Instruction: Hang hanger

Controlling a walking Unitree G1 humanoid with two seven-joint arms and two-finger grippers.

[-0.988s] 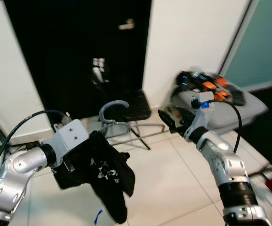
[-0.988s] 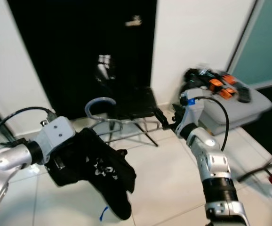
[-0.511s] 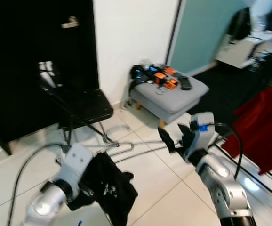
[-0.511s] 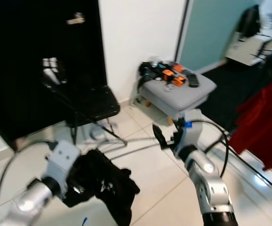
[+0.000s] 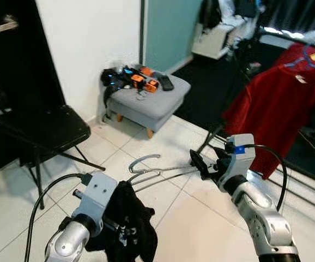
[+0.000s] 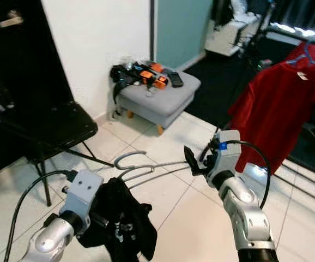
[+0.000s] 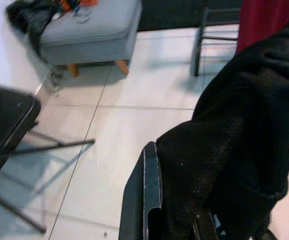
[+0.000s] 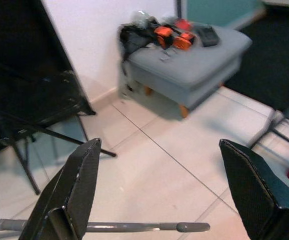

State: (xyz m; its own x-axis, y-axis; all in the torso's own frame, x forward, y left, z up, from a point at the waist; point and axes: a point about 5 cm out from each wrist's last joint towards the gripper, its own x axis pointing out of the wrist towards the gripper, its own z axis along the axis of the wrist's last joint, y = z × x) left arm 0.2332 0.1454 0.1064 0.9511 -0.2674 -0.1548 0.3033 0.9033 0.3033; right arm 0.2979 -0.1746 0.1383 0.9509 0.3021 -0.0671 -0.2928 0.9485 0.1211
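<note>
Gripping: left end effector (image 5: pixel 126 226) clamps the black garment (image 5: pixel 129 221) on the hanger (image 5: pixel 146 169).
Right end effector (image 5: pixel 197 163): fingers spread, at the hanger's 3 o'clock tip.
Hanger: grey wire, hook curled upward, held between both arms above the tiled floor (image 5: pixel 185 218).
Beyond, 11 o'clock: grey footstool (image 5: pixel 146 101).

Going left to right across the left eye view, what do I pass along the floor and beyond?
Black chair → left gripper with the black garment → grey footstool → right gripper → red shirt.
</note>
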